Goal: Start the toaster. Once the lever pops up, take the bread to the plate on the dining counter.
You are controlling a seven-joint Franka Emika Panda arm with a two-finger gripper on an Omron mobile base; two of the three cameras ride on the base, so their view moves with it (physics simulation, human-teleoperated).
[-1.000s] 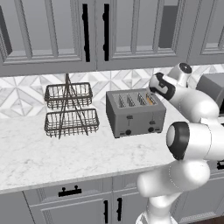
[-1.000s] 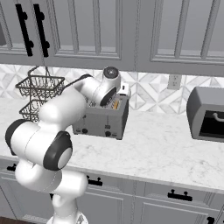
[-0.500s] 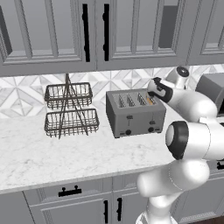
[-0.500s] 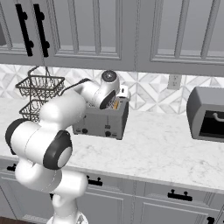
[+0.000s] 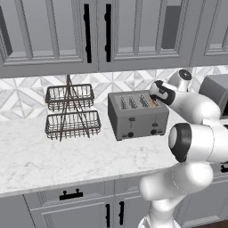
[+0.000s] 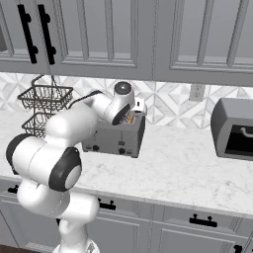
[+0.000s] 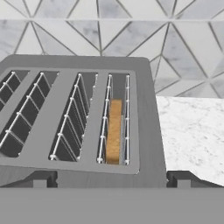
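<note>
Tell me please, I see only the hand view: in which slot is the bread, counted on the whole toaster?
Observer: The bread is in the toaster's end slot, the one nearest the arm in the left base view.
Operator: Are the levers up or down?
Observer: The left black lever sits higher on the front than the right one; I cannot tell more.
Operator: What stands beside the toaster?
Observer: A two-tier wire basket on its far side, and a darker appliance further along the counter.
Operator: Where is the gripper?
Observer: The gripper hangs over the bread's slot.
</note>
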